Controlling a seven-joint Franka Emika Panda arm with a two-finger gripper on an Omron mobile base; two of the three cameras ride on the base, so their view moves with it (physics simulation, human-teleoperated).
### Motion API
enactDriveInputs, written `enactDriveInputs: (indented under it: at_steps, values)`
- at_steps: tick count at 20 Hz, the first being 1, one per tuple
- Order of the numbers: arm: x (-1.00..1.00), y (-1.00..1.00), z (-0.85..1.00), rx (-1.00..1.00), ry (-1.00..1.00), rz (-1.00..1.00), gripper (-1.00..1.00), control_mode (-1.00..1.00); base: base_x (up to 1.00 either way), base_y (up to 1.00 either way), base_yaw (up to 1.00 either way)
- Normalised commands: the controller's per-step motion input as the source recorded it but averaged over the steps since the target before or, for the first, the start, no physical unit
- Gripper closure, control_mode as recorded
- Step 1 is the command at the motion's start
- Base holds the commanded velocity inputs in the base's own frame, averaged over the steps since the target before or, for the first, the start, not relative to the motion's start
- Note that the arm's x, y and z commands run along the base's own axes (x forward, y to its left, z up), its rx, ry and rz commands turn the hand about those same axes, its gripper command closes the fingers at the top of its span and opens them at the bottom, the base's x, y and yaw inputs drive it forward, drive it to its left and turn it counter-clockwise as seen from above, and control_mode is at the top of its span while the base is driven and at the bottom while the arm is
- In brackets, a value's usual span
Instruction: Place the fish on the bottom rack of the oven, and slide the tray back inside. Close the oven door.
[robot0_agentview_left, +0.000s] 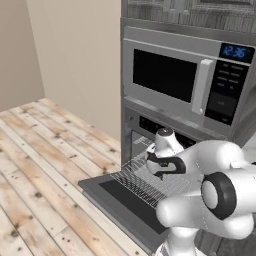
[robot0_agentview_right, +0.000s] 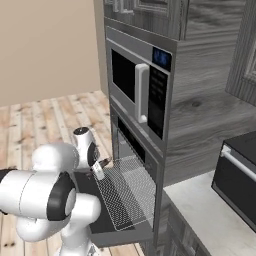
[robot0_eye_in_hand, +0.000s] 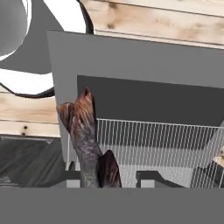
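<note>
The oven (robot0_agentview_left: 148, 124) stands open, and its door (robot0_agentview_left: 111, 194) lies flat with the dark window panel facing up. The bottom rack (robot0_agentview_left: 145, 182) is pulled out over the door; this silver wire grid also appears in the right base view (robot0_agentview_right: 127, 192) and in the hand view (robot0_eye_in_hand: 153, 140). My gripper (robot0_agentview_left: 154, 168) hangs just above the rack's outer part, shut on the fish (robot0_eye_in_hand: 85, 140). The fish is dark grey-brown and mottled, and its tail points away from the hand. From the right side the gripper (robot0_agentview_right: 99, 171) sits at the rack's front left corner.
A steel microwave (robot0_agentview_left: 175, 75) with a blue clock is built in directly above the oven. A black toaster oven (robot0_agentview_right: 240, 175) stands on the pale counter at the right. Wooden floor (robot0_agentview_left: 45, 165) spreads out to the left of the open door (robot0_agentview_right: 107, 225).
</note>
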Motion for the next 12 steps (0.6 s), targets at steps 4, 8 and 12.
enactDriveInputs:
  at_steps: [4,8,12]
  values:
    - [0.34,0.01,-0.69,-0.01,0.04,0.07,1.00,-1.00,0.00,0.00,0.00]
    - [0.39,0.02,-0.55,-0.04,0.02,0.02,1.00,-1.00,0.00,0.00,0.00]
    - [0.43,0.00,-0.53,-0.05,0.00,0.00,1.00,-1.00,0.00,0.00,0.00]
